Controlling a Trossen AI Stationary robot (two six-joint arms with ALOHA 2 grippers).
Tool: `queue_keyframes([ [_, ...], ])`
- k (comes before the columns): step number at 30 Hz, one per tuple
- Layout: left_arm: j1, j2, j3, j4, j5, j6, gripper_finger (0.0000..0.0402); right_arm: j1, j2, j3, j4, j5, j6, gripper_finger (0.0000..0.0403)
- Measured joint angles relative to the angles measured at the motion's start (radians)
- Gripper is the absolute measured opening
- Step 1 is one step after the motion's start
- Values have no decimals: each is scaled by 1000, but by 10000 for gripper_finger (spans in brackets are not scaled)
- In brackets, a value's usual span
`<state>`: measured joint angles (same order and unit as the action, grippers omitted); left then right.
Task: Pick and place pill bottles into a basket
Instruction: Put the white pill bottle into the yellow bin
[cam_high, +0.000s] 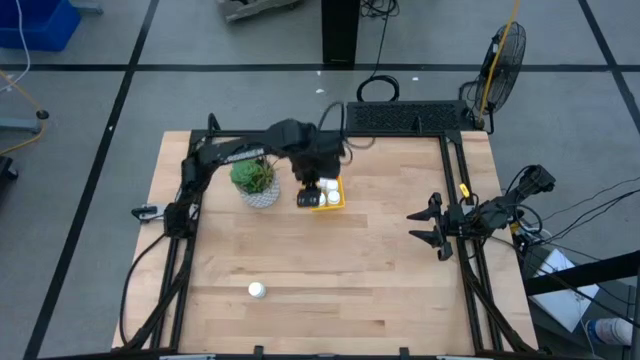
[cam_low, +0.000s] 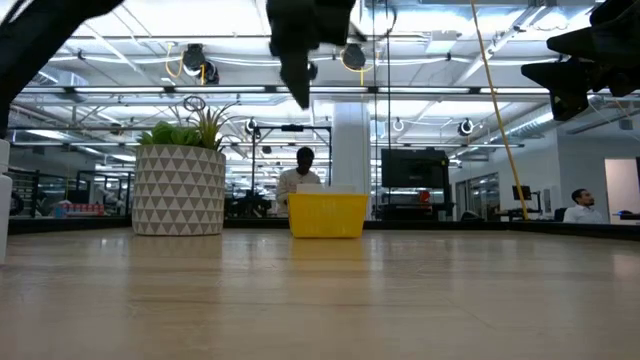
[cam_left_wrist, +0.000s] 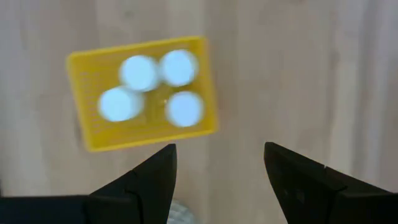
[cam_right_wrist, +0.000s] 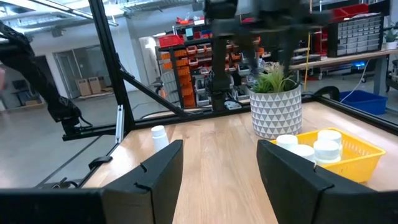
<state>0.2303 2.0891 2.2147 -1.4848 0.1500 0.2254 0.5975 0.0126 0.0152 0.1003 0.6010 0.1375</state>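
I have the left gripper (cam_high: 318, 180) hanging above the yellow basket (cam_high: 336, 202), fingers spread apart and holding nothing. From its wrist camera I count four pill bottles (cam_left_wrist: 138, 72) standing together inside the basket, caps up. The basket sits just beside the potted plant (cam_high: 256, 181) toward the back of the table (cam_high: 380, 270). One more bottle (cam_high: 257, 290) stands alone near the front edge, well apart from the rest. My right gripper (cam_high: 428, 227) waits at the table's right side, fingers open and empty.
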Motion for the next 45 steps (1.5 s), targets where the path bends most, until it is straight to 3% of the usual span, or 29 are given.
queue_keyframes([
  [13, -449, -53, -23, -8, -103, -276, 251, 0, 0, 0, 0, 0, 0, 196],
  [18, -593, -63, -143, 6, -176, -419, 251, 0, 0, 0, 0, 0, 0, 196],
  [25, -737, -147, -412, 151, -190, -604, 251, 0, 0, 0, 0, 0, 0, 196],
  [32, -828, -308, -712, 393, -227, -753, 251, 0, 0, 0, 0, 0, 0, 196],
  [36, -864, -366, -828, 426, -236, -855, 251, 0, 0, 0, 0, 0, 0, 196],
  [45, -887, -371, -942, 469, -237, -943, 251, 0, 0, 0, 0, 0, 0, 196],
])
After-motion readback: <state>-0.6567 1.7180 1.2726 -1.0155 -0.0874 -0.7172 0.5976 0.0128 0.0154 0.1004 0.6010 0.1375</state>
